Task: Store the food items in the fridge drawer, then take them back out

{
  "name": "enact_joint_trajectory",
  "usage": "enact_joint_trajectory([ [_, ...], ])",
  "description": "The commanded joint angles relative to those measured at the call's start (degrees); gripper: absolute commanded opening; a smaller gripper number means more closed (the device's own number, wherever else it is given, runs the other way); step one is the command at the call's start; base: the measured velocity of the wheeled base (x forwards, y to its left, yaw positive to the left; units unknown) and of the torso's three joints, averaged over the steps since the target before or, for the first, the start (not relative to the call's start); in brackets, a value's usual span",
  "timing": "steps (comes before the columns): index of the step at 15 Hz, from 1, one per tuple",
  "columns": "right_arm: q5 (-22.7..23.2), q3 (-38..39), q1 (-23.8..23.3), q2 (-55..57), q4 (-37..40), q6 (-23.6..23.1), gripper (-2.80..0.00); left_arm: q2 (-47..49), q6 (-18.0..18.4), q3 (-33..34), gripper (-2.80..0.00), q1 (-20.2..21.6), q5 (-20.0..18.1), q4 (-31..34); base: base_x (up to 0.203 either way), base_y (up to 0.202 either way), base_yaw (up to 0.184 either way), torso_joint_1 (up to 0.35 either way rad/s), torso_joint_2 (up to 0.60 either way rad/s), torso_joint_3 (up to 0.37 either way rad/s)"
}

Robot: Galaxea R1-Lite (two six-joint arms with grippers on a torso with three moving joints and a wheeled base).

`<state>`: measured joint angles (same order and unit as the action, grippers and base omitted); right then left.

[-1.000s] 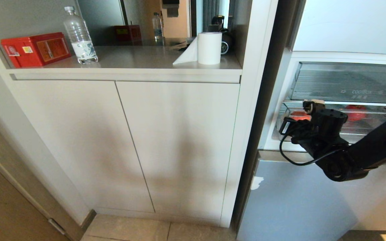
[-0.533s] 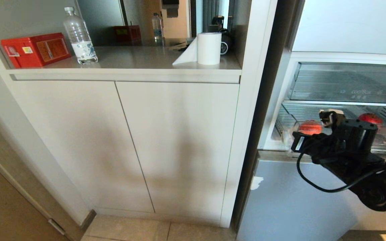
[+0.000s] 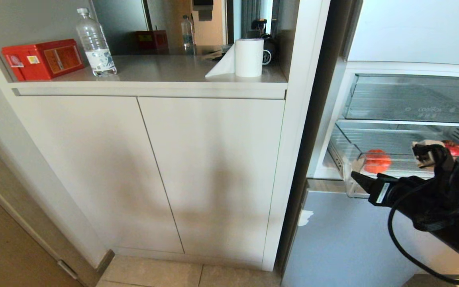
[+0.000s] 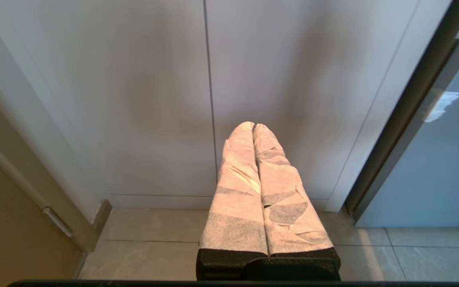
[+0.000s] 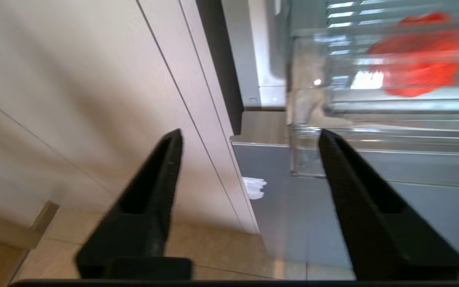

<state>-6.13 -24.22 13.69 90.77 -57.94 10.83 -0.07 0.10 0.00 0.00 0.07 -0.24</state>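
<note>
Two carrying surfaces in the head view. At ten o'clock, a grey counter shelf (image 3: 165, 69) above pale cupboard doors. Directly on it: a red box (image 3: 42, 58) at the far nine o'clock end, a clear water bottle (image 3: 95, 42) upright just beside the box toward three o'clock, and a white paper roll (image 3: 248, 57) upright near the three o'clock end, one sheet hanging loose toward the bottle side. At three o'clock, the fridge drawer (image 3: 351, 181), clear plastic, ribbed floor, pulled out. Directly on its floor: two red fruits (image 3: 377, 161), well apart, the second half hidden.
</note>
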Motion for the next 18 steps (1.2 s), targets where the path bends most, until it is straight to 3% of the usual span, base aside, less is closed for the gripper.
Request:
enact_joint_trajectory([
  [1, -0.41, -0.73, -1.52, -8.27, 5.87, -0.09, 0.00, -0.01, -0.01, 0.09, -2.80, 0.00, 0.02, -0.02, 0.000, 0.000, 0.000, 0.000, 0.00, 0.000],
  [5, -0.36, -19.00, -10.23, -9.61, 31.93, -0.70, 0.00, -0.01, -0.01, 0.09, -2.80, 0.00, 0.02, -0.02, 0.000, 0.000, 0.000, 0.000, 0.00, 0.000],
  [10, -0.75, -43.41, -16.02, 10.25, 44.13, -2.64, 0.00, -0.01, -0.01, 0.09, -2.80, 0.00, 0.02, -0.02, 0.000, 0.000, 0.000, 0.000, 0.00, 0.000],
  [12, -0.79, -52.74, -17.40, 15.74, 53.25, -3.59, 0.00, -0.01, -0.01, 0.09, -2.80, 0.00, 0.02, -0.02, 0.000, 0.000, 0.000, 0.000, 0.00, 0.000],
  [18, -0.65, -64.33, -19.57, 17.94, 78.00, -6.59, 0.00, -0.01, -0.01, 0.09, -2.80, 0.00, 0.02, -0.02, 0.000, 0.000, 0.000, 0.000, 0.00, 0.000],
])
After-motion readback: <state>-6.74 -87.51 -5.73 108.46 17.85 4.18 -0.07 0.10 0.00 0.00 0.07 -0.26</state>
